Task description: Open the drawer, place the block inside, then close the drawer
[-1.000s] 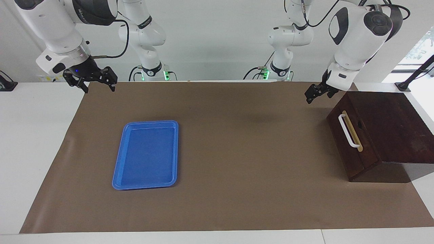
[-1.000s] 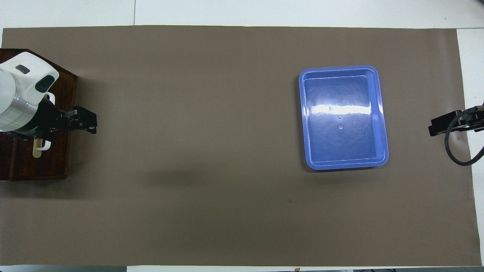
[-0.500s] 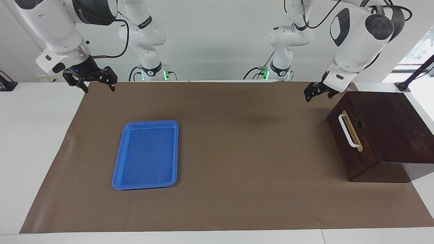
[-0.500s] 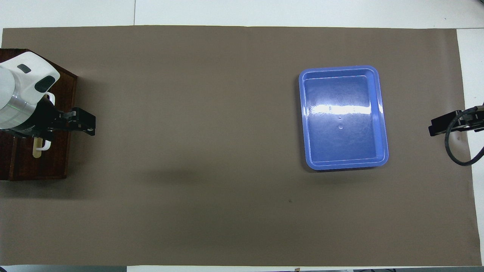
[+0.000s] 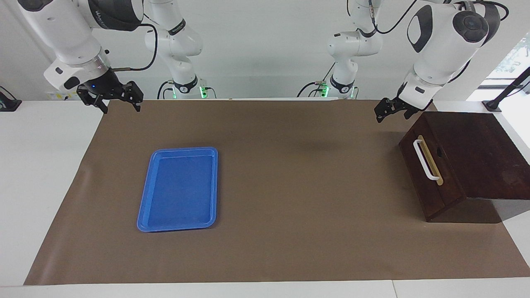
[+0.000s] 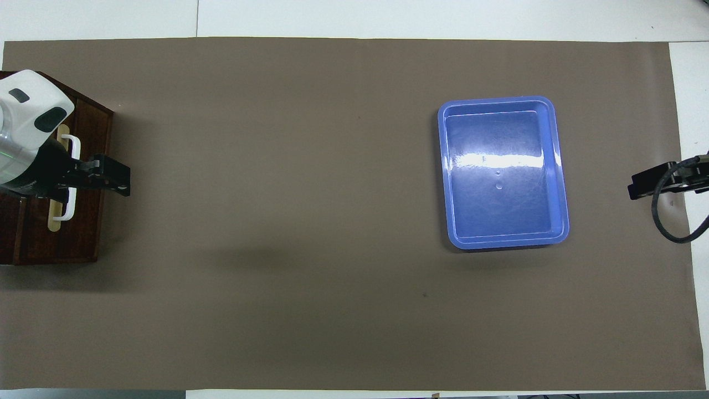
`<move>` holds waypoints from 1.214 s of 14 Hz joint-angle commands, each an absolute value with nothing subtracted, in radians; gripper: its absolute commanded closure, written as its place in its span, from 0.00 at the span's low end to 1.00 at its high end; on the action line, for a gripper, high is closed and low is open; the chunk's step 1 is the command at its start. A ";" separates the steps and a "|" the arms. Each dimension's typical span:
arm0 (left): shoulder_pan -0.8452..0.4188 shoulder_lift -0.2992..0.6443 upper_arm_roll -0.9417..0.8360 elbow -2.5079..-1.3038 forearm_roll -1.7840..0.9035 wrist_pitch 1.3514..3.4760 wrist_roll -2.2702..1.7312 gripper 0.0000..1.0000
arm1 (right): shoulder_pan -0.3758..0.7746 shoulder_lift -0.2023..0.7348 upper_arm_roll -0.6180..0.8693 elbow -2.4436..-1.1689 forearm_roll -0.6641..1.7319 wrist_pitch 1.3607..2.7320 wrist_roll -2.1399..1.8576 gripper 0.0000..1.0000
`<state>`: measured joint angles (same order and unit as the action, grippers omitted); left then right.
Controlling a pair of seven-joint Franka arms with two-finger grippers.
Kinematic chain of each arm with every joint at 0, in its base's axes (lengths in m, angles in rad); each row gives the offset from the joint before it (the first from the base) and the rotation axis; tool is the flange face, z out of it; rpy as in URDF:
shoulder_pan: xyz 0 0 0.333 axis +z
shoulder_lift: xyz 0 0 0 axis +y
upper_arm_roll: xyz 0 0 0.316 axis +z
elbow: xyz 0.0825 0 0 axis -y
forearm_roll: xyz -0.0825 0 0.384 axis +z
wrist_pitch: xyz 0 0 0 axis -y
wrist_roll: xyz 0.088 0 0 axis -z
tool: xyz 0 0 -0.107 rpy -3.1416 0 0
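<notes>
1. Facing view, starting toward the right arm's end of the table: the right gripper (image 5: pixel 111 99) hangs in the air well apart from the drawer (image 5: pixel 430 171), fingers spread, grasping nothing; this arm waits.
2. The blue tray (image 5: pixel 179 189) lies empty; no block shows in either view.
3. The left gripper (image 5: pixel 388 111) hovers beside the cabinet (image 5: pixel 476 153), fingers released, touching nothing.
4. The drawer sits shut; likely stiff and heavy, it is best taken by its white bar handle (image 5: pixel 424 159).
</notes>
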<state>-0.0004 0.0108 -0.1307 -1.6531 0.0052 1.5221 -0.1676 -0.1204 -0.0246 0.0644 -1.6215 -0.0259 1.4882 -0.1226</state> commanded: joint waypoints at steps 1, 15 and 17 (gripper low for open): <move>0.017 0.023 -0.132 -1.626 -0.005 1.502 -0.100 0.00 | -0.133 -0.041 0.077 -1.638 -0.040 1.494 -0.109 0.00; 0.017 0.020 -0.118 -1.626 -0.008 1.584 -0.072 0.00 | -0.133 -0.041 0.077 -1.638 -0.040 1.494 -0.107 0.00; 0.017 0.018 -0.120 -1.626 -0.008 1.588 -0.072 0.00 | -0.133 -0.041 0.075 -1.638 -0.040 1.494 -0.107 0.00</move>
